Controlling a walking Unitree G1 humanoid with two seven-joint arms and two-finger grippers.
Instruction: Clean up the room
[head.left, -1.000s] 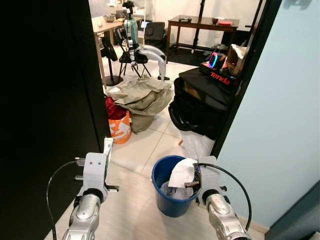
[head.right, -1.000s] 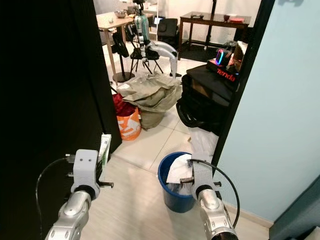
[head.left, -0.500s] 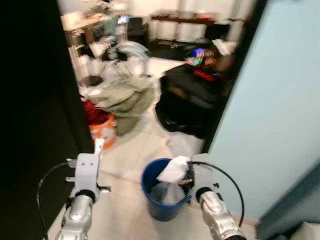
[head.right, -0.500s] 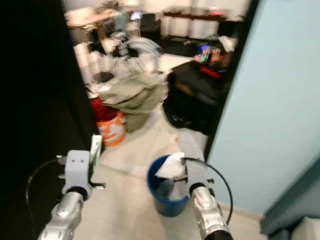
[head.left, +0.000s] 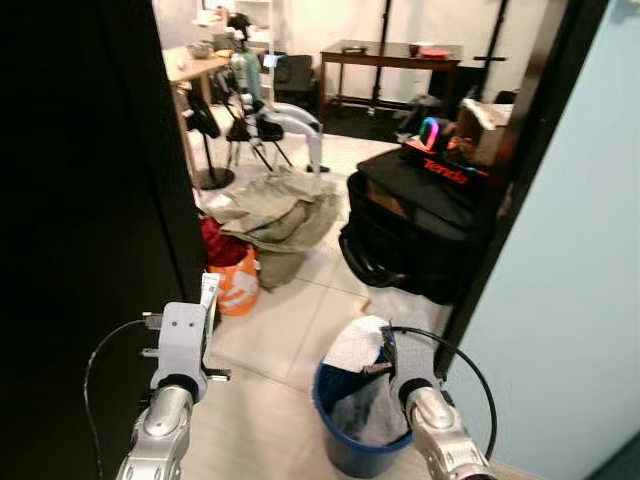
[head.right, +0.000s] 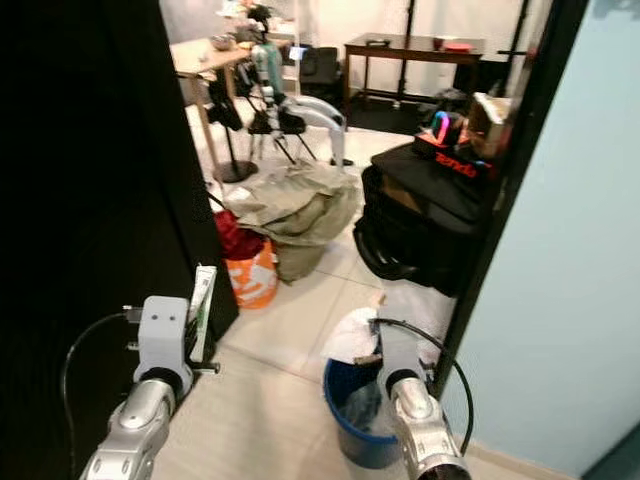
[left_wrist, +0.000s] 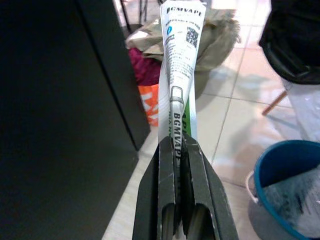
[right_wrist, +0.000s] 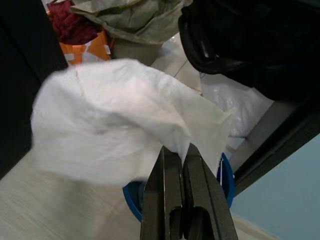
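White tissue (right_wrist: 120, 120) is clamped between the closed fingers of the right hand (right_wrist: 181, 155), directly above the blue bucket (head.left: 345, 445). The right wrist view shows the tissue as a crumpled sheet spreading wide of the fingertips, with the bucket rim below it; the head views show it as a small white wad at the rim, and grey-white material already inside the bucket.

The left hand (left_wrist: 176, 145) is clenched on a flat white and green packet (left_wrist: 179, 60), held upright beside the dark door (head.left: 90, 200). The left wrist view shows the printed text and a square code on the packet; in the head views the packet is a narrow strip (head.right: 203, 300).

The floor (head.left: 290, 320) is pale tile. Beyond the bucket lie an orange bag (head.left: 235, 285) with red contents, a heap of olive fabric (head.left: 285, 210) and a black bag (head.left: 420, 230). A pale blue wall (head.left: 570, 280) stands to the right. A dark worktop (head.left: 395, 50) stands at the far end of the room.

Both silver arms extend forward and low, the left near the door, the right over the bucket.
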